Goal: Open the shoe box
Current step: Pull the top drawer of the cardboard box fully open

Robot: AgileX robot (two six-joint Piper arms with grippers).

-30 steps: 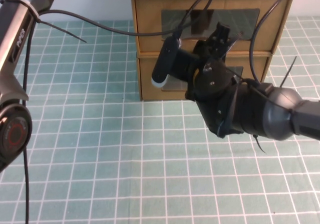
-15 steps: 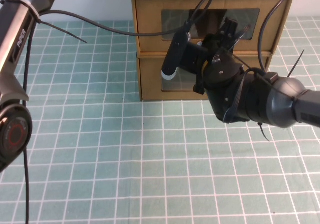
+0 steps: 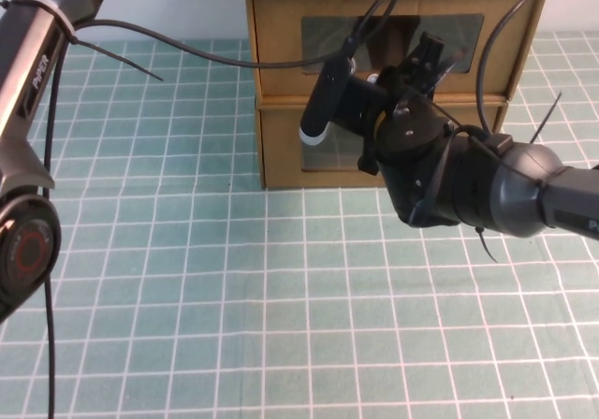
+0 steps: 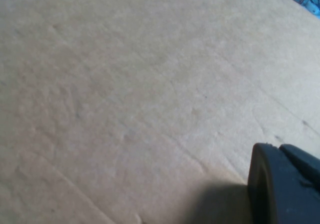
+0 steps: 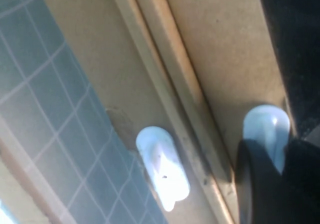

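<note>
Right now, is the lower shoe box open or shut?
Shut: lower shoe box has a flush front, no gap. Right claw straddles its top edge; left claw is above the upper box.

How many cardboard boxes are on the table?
2: the lower box on the table, the upper box stacked on it. Right tool at the boxes' front, left tool at the upper box's top. More could hide behind.

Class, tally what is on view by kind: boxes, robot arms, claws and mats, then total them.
Boxes: 2, upper box and lower box, stacked.
Robot arms: 2, left arm and right arm.
Claws: 2, left claw over cardboard, right claw at the boxes' front.
Mats: 1, green mat.
Total: 7.
</note>
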